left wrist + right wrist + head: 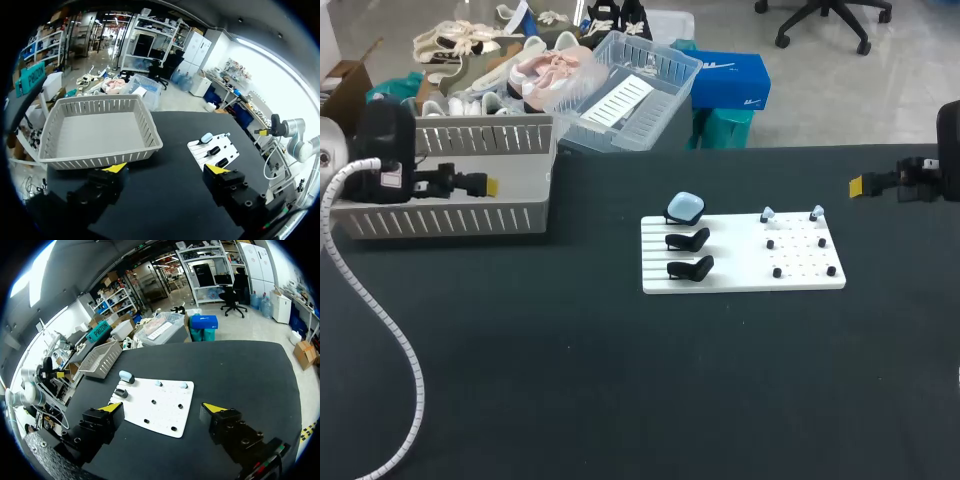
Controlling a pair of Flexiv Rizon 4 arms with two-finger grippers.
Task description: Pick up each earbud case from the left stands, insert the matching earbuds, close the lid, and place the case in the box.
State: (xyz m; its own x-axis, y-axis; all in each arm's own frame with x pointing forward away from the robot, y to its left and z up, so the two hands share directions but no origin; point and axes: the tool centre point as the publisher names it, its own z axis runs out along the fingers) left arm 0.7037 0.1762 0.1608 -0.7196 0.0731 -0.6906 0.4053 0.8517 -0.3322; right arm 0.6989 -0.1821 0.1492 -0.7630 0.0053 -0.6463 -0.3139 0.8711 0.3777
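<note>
A pale blue earbud case (686, 208) rests on the rear stand at the left of a white board (740, 277). In front of it, two black stands (688, 240) are empty. Two small pale earbuds (767, 213) sit on pegs at the board's back right. My left gripper (490, 185) hovers open over the grey basket (450, 220), far left of the board. My right gripper (857, 185) hangs open to the right of the board. In the right wrist view the open gripper (162, 407) faces the board (167, 417) and case (126, 375). The left wrist view shows its gripper (166, 170) open, with the case (206, 137) ahead.
The slatted grey basket (100, 132) stands at the table's back left and holds nothing. Several black pegs (800, 245) dot the right half of the board. A white coiled cable (390, 340) runs from my left arm across the table's left side.
</note>
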